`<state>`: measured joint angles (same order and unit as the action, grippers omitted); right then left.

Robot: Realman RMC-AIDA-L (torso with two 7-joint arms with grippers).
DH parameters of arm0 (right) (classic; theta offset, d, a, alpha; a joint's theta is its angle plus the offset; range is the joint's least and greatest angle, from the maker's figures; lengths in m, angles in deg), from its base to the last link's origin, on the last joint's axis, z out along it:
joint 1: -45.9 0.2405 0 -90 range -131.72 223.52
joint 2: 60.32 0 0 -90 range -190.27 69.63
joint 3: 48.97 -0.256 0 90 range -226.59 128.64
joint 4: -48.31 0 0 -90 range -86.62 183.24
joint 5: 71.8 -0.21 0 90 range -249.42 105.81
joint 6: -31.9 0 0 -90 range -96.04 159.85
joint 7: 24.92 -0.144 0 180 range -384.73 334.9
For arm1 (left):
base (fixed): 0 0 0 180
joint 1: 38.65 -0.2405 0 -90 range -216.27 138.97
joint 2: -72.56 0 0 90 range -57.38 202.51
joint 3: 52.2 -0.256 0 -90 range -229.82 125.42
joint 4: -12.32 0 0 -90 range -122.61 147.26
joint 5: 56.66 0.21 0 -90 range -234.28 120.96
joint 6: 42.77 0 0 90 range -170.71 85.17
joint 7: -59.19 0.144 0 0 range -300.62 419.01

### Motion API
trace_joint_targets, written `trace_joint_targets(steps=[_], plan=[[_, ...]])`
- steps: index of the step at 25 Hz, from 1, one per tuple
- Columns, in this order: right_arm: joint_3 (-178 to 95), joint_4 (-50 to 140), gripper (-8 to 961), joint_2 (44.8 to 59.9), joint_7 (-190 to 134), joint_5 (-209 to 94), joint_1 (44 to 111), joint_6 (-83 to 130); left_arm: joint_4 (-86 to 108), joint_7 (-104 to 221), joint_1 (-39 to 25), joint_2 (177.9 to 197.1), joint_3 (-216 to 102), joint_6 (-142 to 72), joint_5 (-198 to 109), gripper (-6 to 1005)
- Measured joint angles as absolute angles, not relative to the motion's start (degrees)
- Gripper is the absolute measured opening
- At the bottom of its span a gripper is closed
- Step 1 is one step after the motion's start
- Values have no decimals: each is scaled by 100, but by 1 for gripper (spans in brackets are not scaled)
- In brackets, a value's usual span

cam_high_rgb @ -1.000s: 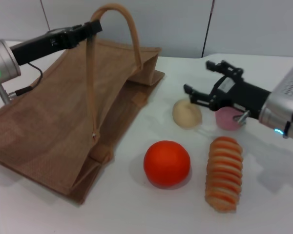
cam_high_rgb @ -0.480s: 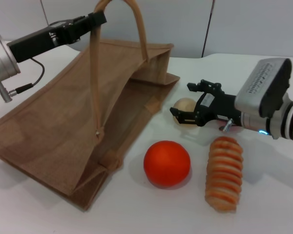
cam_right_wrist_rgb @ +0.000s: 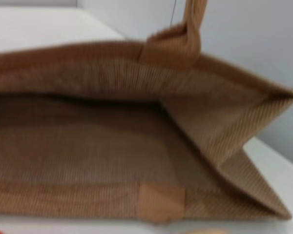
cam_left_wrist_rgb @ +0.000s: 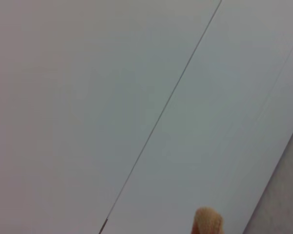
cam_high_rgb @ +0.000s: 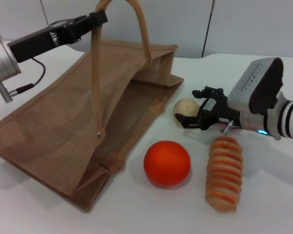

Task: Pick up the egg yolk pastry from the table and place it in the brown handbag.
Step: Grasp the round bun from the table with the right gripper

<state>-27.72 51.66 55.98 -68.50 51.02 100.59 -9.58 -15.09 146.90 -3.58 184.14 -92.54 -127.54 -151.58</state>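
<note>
The egg yolk pastry [cam_high_rgb: 181, 107], a pale cream dome, sits on the white table just right of the brown handbag [cam_high_rgb: 63, 122]. My right gripper [cam_high_rgb: 189, 105] is open at table height, one finger behind the pastry and one in front, reaching in from the right. My left gripper [cam_high_rgb: 94, 19] is shut on one handbag handle [cam_high_rgb: 94, 73] and holds it up, so the bag's mouth gapes toward the pastry. The right wrist view looks into that open mouth [cam_right_wrist_rgb: 88, 146]. The left wrist view shows only wall and a handle tip [cam_left_wrist_rgb: 207, 222].
An orange fruit [cam_high_rgb: 167, 163] lies in front of the pastry. A long orange-striped bread [cam_high_rgb: 223, 173] lies under my right arm. The pink bun is hidden behind the right arm. A grey wall stands behind the table.
My right gripper has swung left and down from above the pink bun to straddle the pastry. The left gripper has lifted the handle a little, opening the bag's mouth wider.
</note>
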Motion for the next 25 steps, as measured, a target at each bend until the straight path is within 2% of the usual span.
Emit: trace_joint_targets(steps=[16, 25], plan=[[-2620, 5238, 768, 5605, -7196, 5430, 10197, -812, -1509, 14691, -358, 18419, -9254, -12731, -15159, 173], [-2621, 5244, 715, 5612, -7200, 5440, 10198, -809, -1509, 14691, -360, 18419, -9254, -12714, -15159, 182]])
